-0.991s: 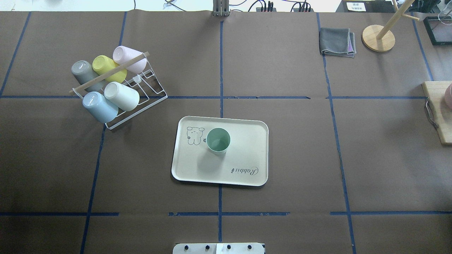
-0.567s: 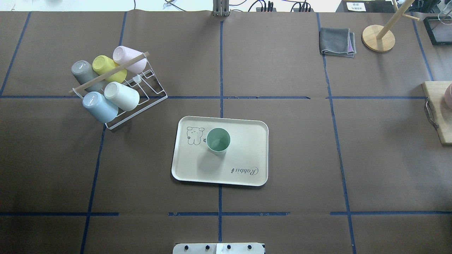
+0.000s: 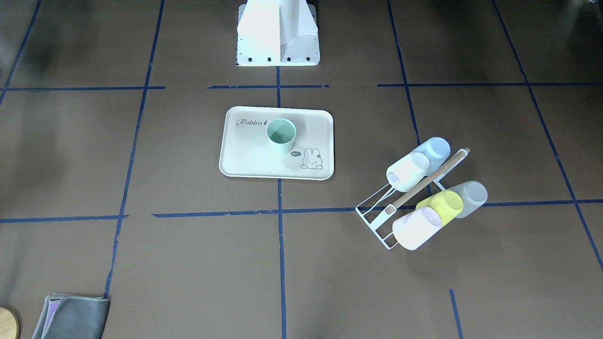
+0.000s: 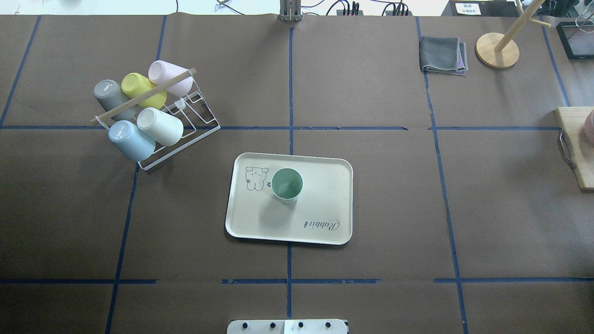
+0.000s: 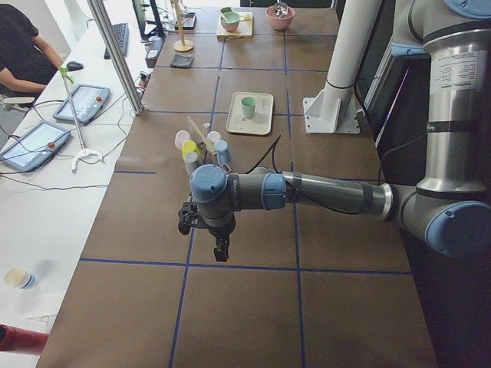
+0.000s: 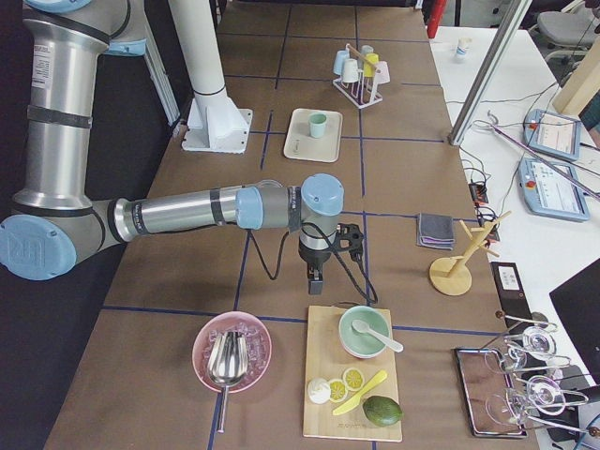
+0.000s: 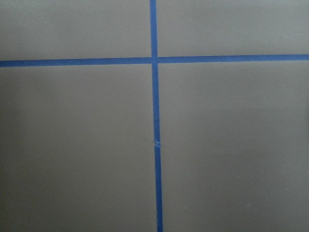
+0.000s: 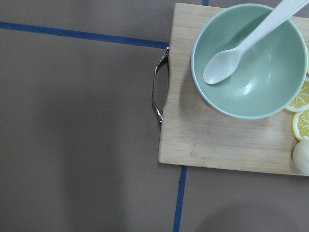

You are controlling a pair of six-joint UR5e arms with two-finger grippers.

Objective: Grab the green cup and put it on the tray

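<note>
The green cup (image 4: 287, 184) stands upright, mouth up, on the cream tray (image 4: 325, 232), beside the printed bunny; it also shows in the front-facing view as the cup (image 3: 281, 135) on the tray (image 3: 245, 160). Neither gripper is near it. My left gripper (image 5: 220, 249) hangs over bare table well to the left of the cup rack. Over by the wooden board, far from the tray, my right gripper (image 6: 316, 275) points down. Both show only in the side views, and they are open.
A white wire rack (image 4: 195, 116) with several pastel cups stands back left of the tray. A folded grey cloth (image 4: 443, 54) and a wooden stand (image 4: 497, 50) lie at the back right. A wooden board (image 8: 217, 140) carries a green bowl (image 8: 248, 63) with a spoon.
</note>
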